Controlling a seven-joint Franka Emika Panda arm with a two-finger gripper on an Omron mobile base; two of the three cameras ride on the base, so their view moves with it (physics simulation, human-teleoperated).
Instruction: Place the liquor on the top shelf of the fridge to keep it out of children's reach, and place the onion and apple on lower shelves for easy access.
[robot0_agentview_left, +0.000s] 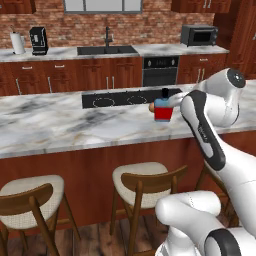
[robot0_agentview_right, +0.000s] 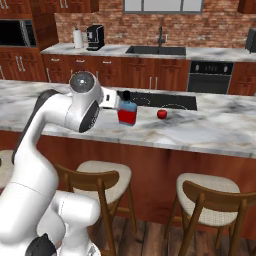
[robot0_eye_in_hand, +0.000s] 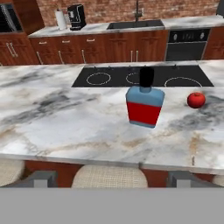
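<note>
The liquor (robot0_eye_in_hand: 145, 106), a squat red bottle with pale blue shoulders and a black cap, stands upright on the marble island counter (robot0_eye_in_hand: 65, 118) in front of the black cooktop (robot0_eye_in_hand: 109, 78). To its right in the hand view lies the dark red apple (robot0_eye_in_hand: 196, 99), also on the counter (robot0_agentview_right: 220, 125) as the apple (robot0_agentview_right: 162, 114). In the left base view the tan onion (robot0_agentview_left: 151, 106) peeks out at the left of the liquor (robot0_agentview_left: 163, 110). My gripper (robot0_eye_in_hand: 112, 178) is open, level with the bottle and back from it over the counter's front edge, holding nothing. The fridge and its shelves are out of view.
Three wooden stools (robot0_agentview_left: 145, 182) stand under the island's front edge. Along the brick back wall run a sink (robot0_eye_in_hand: 133, 24), an oven (robot0_eye_in_hand: 188, 46), a coffee machine (robot0_eye_in_hand: 76, 16), a paper towel roll (robot0_eye_in_hand: 60, 19) and a microwave (robot0_agentview_left: 199, 35).
</note>
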